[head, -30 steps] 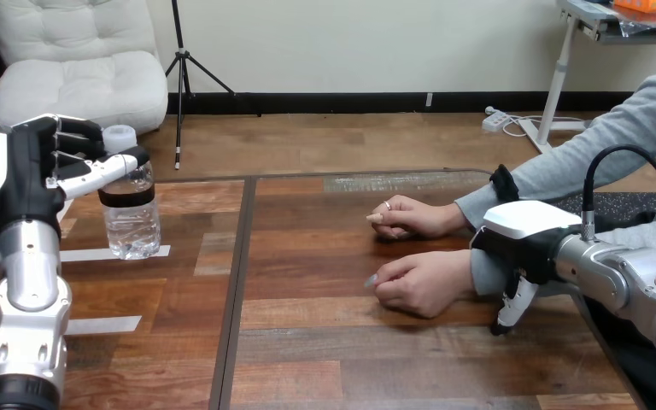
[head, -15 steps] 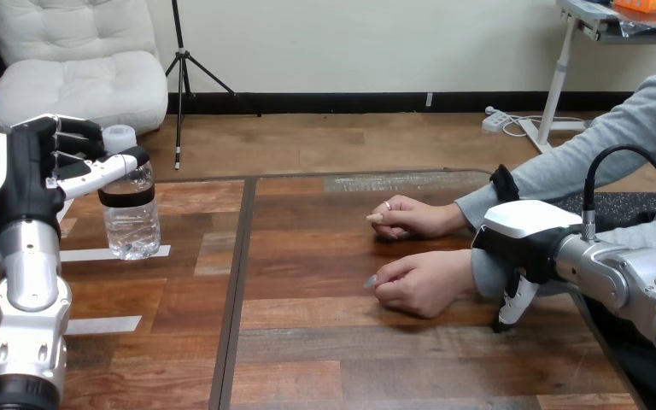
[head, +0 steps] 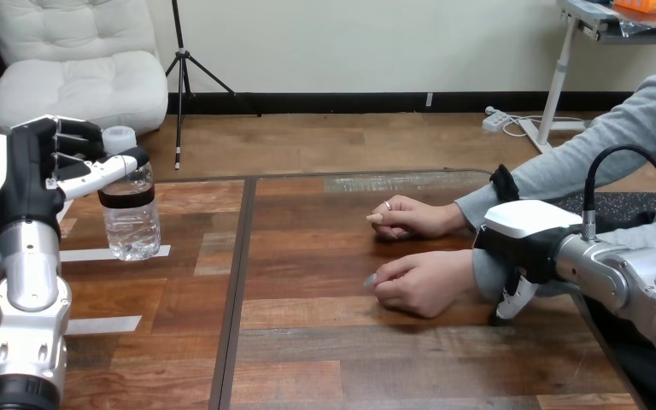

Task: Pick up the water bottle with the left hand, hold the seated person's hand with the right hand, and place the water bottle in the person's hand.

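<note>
Table (head: 350, 350) unchanged; right robot hand (head: 519, 243) marginally inward

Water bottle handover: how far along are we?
Done: the left hand is curled round the water bottle near its cap, at the left of the table. In hand: the right hand sits over the sleeve behind the person's nearer hand; a grip can't be confirmed. Left: the bottle is well apart from that hand, which rests loosely closed on the table, so carry and placement remain.

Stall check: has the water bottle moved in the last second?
No. The water bottle overlaps the same spot on the white tape strip, left hand curled round its neck.
</note>
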Available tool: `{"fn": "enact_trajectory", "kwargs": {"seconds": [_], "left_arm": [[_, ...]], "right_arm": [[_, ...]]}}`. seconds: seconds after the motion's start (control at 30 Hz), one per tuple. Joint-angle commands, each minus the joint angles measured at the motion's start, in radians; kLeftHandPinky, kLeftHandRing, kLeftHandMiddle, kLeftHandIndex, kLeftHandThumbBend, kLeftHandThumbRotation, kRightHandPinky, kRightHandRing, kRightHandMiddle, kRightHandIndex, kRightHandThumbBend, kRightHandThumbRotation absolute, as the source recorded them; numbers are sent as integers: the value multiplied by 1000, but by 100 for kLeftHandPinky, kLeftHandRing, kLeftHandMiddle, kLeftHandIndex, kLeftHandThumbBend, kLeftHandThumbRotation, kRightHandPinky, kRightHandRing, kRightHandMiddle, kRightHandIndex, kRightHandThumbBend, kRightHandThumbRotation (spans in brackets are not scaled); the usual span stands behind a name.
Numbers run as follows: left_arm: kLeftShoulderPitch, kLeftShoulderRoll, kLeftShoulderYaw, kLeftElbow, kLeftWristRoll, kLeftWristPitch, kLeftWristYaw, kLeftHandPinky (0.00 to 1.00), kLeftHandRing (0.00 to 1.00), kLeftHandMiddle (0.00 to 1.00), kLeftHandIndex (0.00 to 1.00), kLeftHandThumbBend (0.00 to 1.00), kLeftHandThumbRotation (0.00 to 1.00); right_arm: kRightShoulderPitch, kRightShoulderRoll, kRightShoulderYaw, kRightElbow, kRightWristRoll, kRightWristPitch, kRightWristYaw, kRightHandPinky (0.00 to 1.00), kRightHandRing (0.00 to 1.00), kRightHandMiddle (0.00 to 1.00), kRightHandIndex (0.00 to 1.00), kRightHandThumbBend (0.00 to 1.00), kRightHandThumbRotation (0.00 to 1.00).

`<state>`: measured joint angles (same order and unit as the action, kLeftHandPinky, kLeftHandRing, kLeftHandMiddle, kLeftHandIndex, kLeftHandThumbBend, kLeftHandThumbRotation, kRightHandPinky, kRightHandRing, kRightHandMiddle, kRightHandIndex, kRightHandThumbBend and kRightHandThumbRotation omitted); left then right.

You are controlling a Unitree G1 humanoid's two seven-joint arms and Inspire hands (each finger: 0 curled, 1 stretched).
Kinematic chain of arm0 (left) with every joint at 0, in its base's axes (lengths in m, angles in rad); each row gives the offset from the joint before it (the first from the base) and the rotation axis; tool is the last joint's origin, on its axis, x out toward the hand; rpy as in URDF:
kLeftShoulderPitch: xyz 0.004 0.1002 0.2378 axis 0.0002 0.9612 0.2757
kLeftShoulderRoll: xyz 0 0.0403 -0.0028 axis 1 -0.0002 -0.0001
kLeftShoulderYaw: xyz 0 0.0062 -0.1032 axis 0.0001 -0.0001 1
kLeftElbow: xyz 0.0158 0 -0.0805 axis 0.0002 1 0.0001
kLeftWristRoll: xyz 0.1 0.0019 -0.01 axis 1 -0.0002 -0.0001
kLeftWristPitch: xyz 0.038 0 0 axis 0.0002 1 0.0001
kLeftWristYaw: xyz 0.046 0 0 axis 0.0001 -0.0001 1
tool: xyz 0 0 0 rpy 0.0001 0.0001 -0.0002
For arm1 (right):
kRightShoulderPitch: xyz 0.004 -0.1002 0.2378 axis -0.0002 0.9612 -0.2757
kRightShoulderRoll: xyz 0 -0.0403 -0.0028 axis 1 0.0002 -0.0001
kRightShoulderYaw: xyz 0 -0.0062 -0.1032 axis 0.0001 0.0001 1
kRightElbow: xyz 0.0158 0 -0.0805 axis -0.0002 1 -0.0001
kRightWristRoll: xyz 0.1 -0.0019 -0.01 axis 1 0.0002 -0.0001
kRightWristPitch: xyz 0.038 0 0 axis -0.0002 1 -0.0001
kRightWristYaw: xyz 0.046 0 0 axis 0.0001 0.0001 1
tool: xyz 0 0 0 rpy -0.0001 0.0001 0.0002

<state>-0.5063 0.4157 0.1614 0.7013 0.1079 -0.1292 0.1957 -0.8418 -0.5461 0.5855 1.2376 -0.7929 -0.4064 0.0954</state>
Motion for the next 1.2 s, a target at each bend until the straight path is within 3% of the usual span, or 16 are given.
{"fn": "enact_trajectory", "kwargs": {"seconds": [0.0, 0.7, 1.17], "left_arm": [[-48, 5, 13, -59, -13, -13, -4, 30, 38, 44, 46, 77, 0], [-50, 5, 13, -52, -7, -23, -10, 30, 37, 44, 46, 76, 0], [-48, 3, 13, -54, -5, -22, -14, 30, 37, 44, 45, 76, 0]], "right_arm": [[-69, 2, -20, 7, 20, 2, -20, 23, 29, 38, 43, 62, 6], [-64, -8, -30, 3, 34, -30, -42, 25, 31, 39, 41, 50, 19], [-62, -11, -41, 8, 46, -51, -54, 24, 30, 38, 41, 46, 18]]}}
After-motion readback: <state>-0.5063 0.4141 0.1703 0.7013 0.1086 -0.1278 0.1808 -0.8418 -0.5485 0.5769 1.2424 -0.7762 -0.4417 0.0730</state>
